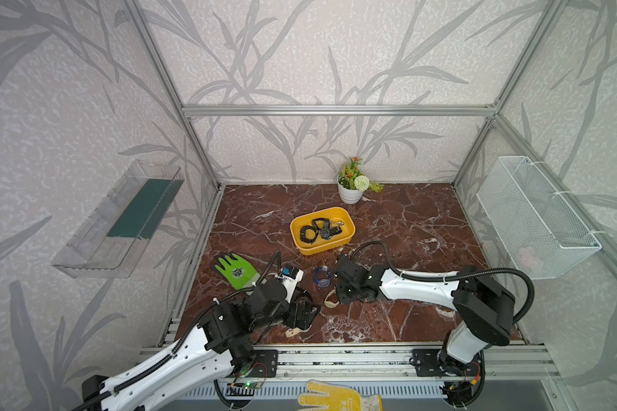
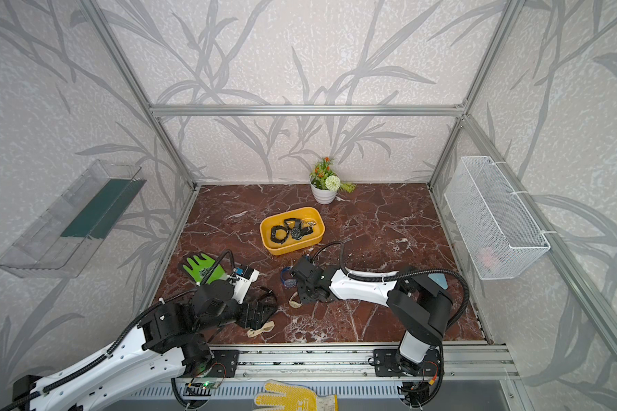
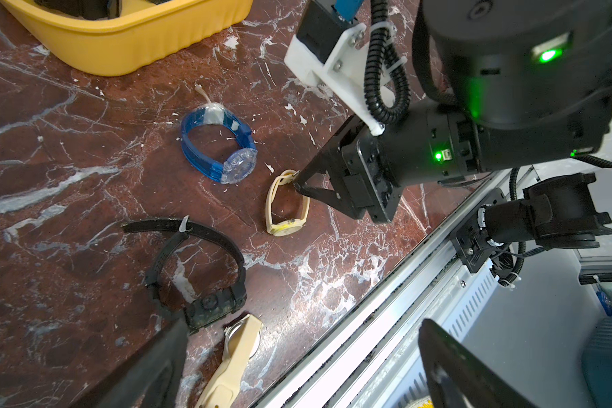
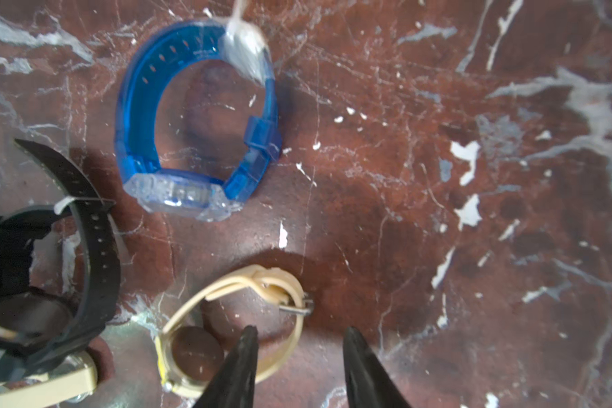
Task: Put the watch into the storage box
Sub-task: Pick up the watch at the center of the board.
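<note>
Since four watches lie loose on the desk (image 1: 406, 231), I name each one. Nearest the front edge is the left gripper (image 3: 304, 320), jaws spread wide and holding nothing. It hovers over a flat cream watch (image 3: 239, 349) with its strap unbuckled, and a black watch (image 3: 209, 305) just beside that.

Just beyond is the buckled cream watch (image 4: 195, 353), apparently the target. It rests on its side as a closed loop, well apart from the box. The right gripper (image 4: 298, 330) straddles its strap beside the buckle, one finger inside the loop and one outside. The jaws are partly spread and not yet pinching.

Further in are a blue watch (image 3: 219, 148), untouched, and a green glove (image 1: 236, 270) towards the left edge. Mid-desk sits the yellow storage box (image 1: 321, 249), with black watches (image 1: 317, 229) already inside. A plant pot (image 1: 350, 194) stands at the far edge.

Handling, my guess: it's light, with a soft rubbery strap that will flex and dangle when lifted and may slip. The best hold is across the strap near the buckle or right by the case, probably the stiffest spots.
</note>
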Available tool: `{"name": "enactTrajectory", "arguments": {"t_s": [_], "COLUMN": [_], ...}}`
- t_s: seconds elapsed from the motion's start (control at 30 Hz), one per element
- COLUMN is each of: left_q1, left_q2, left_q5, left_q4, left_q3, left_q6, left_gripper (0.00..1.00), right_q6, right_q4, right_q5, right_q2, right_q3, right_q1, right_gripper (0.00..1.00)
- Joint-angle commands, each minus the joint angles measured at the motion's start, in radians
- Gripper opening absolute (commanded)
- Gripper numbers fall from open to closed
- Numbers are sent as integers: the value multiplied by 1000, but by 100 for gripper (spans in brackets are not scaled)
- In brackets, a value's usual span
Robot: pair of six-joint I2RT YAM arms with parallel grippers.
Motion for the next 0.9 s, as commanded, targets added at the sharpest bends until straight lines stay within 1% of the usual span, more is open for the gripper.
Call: {"name": "enactTrajectory", "arguments": {"t_s": [0.0, 0.03, 0.23, 0.43, 0.53, 0.7, 0.87], "left_q1": [-6, -6, -6, -6, -6, -6, -6], "left_q2": [1, 1, 1, 2, 5, 12, 18], "left_q5": [-24, -27, -27, -25, -30, -31, -42], "left_q4": [-14, -15, -9, -4, -3, 3, 4], "left_q3": [-19, -21, -25, -30, -30, -30, -27], "left_q6": [-16, -16, -16, -14, -12, -8, -1], "left_gripper": [99, 99, 99, 99, 99, 99, 99], "right_q6": [22, 25, 54, 65, 67, 64, 35], "right_q4": [10, 11, 21, 27, 17, 7, -35], "right_q5": [-9, -12, -23, -22, -13, 4, 51], "right_q2": [13, 45, 75, 99, 110, 124, 98], "right_q3": [28, 29, 27, 30, 35, 38, 49], "right_q1": [4, 4, 4, 4, 4, 5, 4], "right_gripper": [40, 40, 36, 24, 16, 12, 10]}}
